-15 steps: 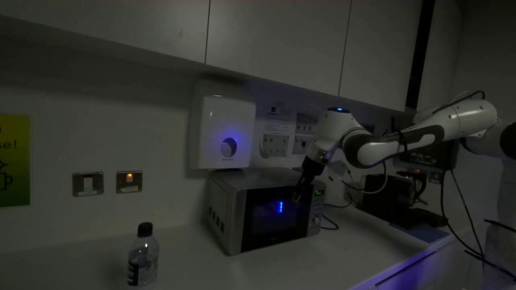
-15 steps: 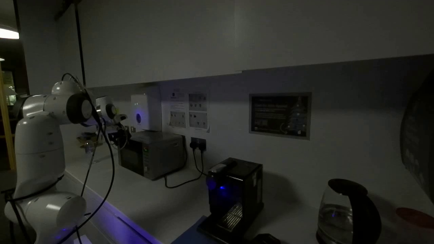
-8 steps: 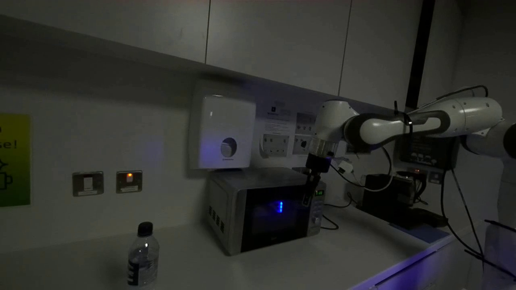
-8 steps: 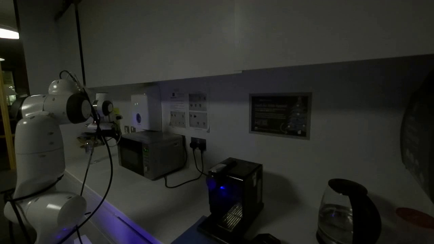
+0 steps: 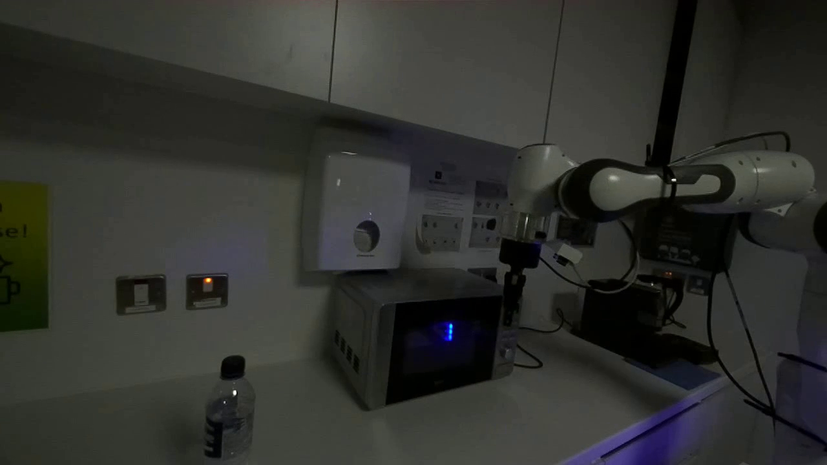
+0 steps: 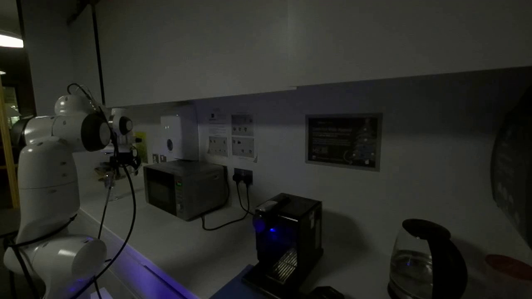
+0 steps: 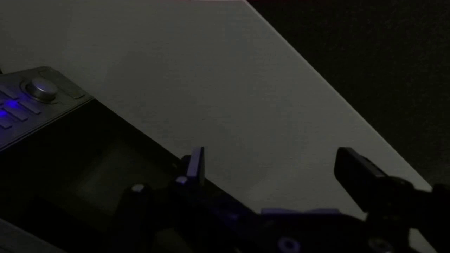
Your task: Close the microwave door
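The black two-fingered gripper (image 7: 271, 156) stands with its dark, blocky fingers (image 7: 352, 170) wide apart, and the flat white countertop (image 7: 246, 88) shows between them in the wrist view. It hangs pointing down at the end of the jointed white robot arm (image 5: 623, 188) with dark bands, above that countertop.

The dark rectangular microwave door (image 5: 439, 355) with its glass window and black frame is near the gripper, to its left and reaching lower in an exterior view. It lies flush with the front of the boxy silver-grey microwave oven (image 6: 203, 187), and in an exterior view a gap shows between the gripper and that front. In the wrist view the door spreads to the left of the space between the fingers, partly hidden by the gripper; farther up and left of the gripper is the flat grey control panel (image 7: 56, 109), with its round silver knob (image 7: 42, 88) and narrow grey buttons (image 7: 15, 114).

In an exterior view the glossy white wall box (image 5: 362, 200) with a round dial is up and left of the gripper, and the clear plastic bottle (image 5: 229, 407) with a black cap stands upright, well to its left and lower
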Robot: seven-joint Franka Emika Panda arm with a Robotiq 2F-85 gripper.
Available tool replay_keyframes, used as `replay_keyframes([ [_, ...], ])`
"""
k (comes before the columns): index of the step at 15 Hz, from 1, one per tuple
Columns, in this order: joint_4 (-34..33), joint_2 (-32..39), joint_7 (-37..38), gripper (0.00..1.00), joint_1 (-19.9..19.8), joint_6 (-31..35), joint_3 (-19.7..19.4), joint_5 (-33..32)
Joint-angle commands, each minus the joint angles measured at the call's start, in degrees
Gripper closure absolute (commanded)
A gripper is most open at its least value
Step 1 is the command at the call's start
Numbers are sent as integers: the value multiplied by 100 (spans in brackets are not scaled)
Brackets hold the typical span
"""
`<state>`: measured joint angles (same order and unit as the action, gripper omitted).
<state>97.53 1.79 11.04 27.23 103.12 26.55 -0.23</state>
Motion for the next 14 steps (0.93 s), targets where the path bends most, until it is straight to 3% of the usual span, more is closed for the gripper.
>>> replay_keyframes([
  [1, -194, -120, -203, 0, 36, -555, 35, 132],
  [14, -223, -457, -769, 0, 128, -1131, 172, 84],
])
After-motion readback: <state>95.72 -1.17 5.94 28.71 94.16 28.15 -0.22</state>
